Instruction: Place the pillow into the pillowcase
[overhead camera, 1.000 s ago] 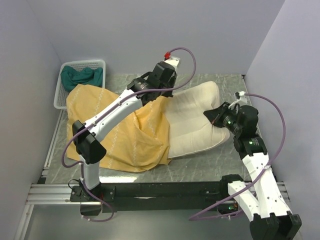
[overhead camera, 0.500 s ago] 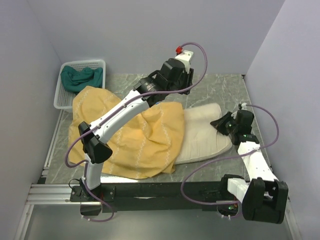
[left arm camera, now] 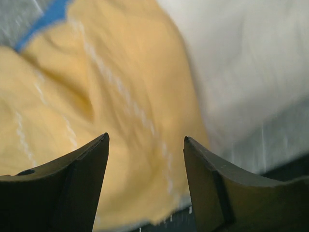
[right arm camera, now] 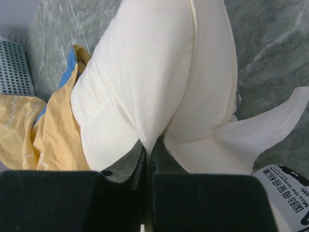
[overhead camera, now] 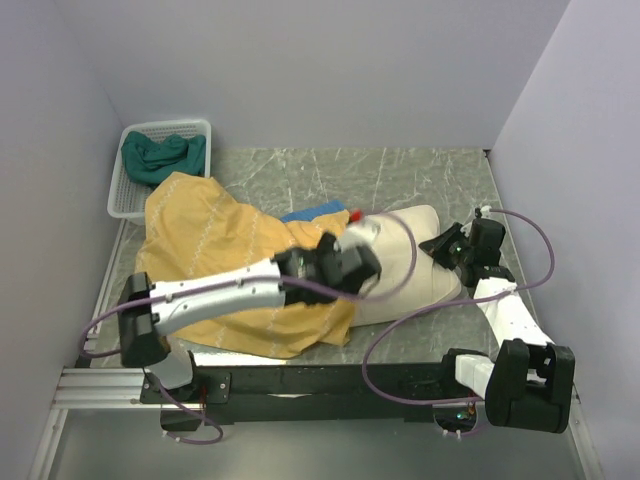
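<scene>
1. Top view: R claw (overhead camera: 434,244) sits at the right end of the pillow (overhead camera: 425,278). The pillow lies on the worktop (overhead camera: 400,175) and runs leftward from that claw, its far part covered by the pillowcase (overhead camera: 210,240), yellow side out. L claw (overhead camera: 345,268) hangs over where yellow meets cream.
2. L wrist view: we see the L claw spread wide, nothing betw. its fingers. Pillowcase is below it and to view-left, pillow below to view-right. Pic is blurred.
3. R wrist view: R claw is pinched tight on a fold of the pillow. The rest of the pillow stretches ahead of it, w/ the pillowcase beyond at view-left.
</scene>
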Controlling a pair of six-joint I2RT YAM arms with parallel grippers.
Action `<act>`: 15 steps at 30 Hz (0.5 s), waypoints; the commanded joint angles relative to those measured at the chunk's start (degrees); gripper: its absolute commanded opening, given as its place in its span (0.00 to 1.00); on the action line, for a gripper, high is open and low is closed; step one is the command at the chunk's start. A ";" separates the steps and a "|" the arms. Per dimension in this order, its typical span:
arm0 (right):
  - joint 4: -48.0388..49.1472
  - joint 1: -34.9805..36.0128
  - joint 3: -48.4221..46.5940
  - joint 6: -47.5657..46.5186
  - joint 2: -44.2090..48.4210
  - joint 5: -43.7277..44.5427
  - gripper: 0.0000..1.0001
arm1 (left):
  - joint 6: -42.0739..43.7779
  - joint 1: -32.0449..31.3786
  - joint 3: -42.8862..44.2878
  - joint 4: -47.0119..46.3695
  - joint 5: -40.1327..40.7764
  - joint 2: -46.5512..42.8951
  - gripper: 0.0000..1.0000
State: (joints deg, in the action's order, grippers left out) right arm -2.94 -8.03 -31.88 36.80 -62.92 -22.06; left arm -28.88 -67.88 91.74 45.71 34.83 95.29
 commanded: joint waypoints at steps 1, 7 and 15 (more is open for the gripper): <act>4.17 -0.23 -2.13 0.30 2.26 -0.53 0.00 | -14.26 -9.10 -11.11 4.40 2.45 -7.56 0.65; 2.25 -0.23 -2.84 -0.32 3.59 -0.17 0.00 | -24.28 -16.76 -19.05 -0.36 -1.52 -4.86 0.66; 1.01 -0.23 -2.58 -1.02 4.99 0.09 0.00 | -26.57 -19.40 -17.05 -6.43 -1.79 4.29 0.69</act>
State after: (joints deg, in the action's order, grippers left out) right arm -4.58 -8.03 -31.90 36.32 -60.31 -21.91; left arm -51.83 -85.49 72.23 42.63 32.29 96.36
